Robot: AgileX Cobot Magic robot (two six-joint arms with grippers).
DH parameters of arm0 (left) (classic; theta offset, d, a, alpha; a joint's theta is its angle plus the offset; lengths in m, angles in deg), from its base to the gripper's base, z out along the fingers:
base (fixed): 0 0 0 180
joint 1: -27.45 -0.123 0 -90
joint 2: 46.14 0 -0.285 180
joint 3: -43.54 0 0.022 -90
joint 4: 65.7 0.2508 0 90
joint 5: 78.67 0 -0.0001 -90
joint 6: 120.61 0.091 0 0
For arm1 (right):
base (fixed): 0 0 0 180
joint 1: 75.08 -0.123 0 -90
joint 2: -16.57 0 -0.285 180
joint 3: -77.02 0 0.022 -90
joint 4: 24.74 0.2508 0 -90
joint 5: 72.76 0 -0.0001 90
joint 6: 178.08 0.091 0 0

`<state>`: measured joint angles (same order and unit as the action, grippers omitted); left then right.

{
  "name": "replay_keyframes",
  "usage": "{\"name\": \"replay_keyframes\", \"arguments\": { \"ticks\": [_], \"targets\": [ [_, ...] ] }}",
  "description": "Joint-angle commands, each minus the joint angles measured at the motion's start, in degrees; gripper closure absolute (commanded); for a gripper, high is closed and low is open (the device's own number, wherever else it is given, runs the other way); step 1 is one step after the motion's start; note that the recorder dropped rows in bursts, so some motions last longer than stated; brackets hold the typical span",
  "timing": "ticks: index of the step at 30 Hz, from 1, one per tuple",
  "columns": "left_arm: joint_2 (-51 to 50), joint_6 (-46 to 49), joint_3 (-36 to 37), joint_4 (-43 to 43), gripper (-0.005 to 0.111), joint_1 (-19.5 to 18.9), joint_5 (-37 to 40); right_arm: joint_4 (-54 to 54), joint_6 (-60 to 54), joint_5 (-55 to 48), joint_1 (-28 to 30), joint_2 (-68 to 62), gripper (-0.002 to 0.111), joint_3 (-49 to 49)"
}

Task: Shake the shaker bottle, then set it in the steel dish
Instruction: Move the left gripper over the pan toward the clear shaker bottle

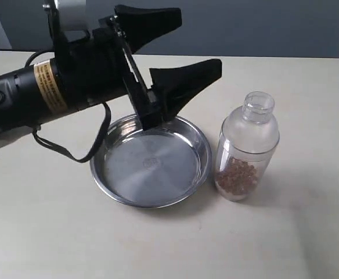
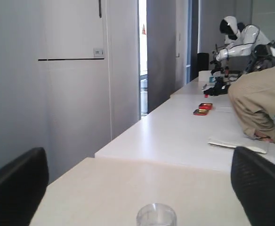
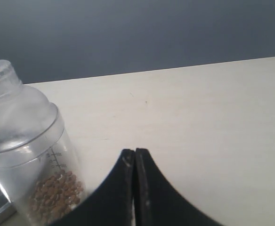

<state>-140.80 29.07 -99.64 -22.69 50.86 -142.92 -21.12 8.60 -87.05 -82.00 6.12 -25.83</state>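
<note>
The shaker bottle (image 1: 246, 152) stands upright on the table just right of the steel dish (image 1: 114, 174), with brown granules in its lower part. The dish holds nothing. My left gripper (image 1: 198, 39) hangs open above the dish's far rim, its black fingers (image 1: 187, 78) pointing toward the bottle but apart from it. In the left wrist view only the bottle's clear cap (image 2: 156, 215) shows, low between the spread fingers of the left gripper (image 2: 138, 160). My right gripper (image 3: 135, 151) is shut on nothing, low over the table beside the bottle (image 3: 29, 155); the exterior view does not show it.
A black cable (image 1: 71, 152) hangs in a loop from the left arm. Beyond the table's far edge, the left wrist view shows a second long table (image 2: 175, 136), a person in beige (image 2: 260, 103) and a white humanoid robot (image 2: 238, 37).
</note>
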Motion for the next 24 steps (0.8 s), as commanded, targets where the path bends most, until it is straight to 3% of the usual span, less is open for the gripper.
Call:
{"name": "replay_keyframes", "arguments": {
  "ticks": [1,10,18,24],
  "targets": [
    [-5.04,-2.21,-1.80,4.03,0.001,0.22,-3.49,0.16,0.00,0.70,0.08,-0.30,0.109,0.07],
    [-21.39,-2.36,-10.88,0.27,0.001,3.82,-5.71,0.16,0.00,0.70,0.08,-0.30,0.109,0.07],
    [-28.65,-4.57,-18.64,0.12,0.001,6.89,-5.71,0.16,0.00,0.82,0.08,-0.30,0.109,0.07],
    [-32.29,-5.12,-19.90,-0.31,0.001,7.45,-5.71,0.16,0.00,0.82,0.08,-0.30,0.109,0.07]
  ]
}}
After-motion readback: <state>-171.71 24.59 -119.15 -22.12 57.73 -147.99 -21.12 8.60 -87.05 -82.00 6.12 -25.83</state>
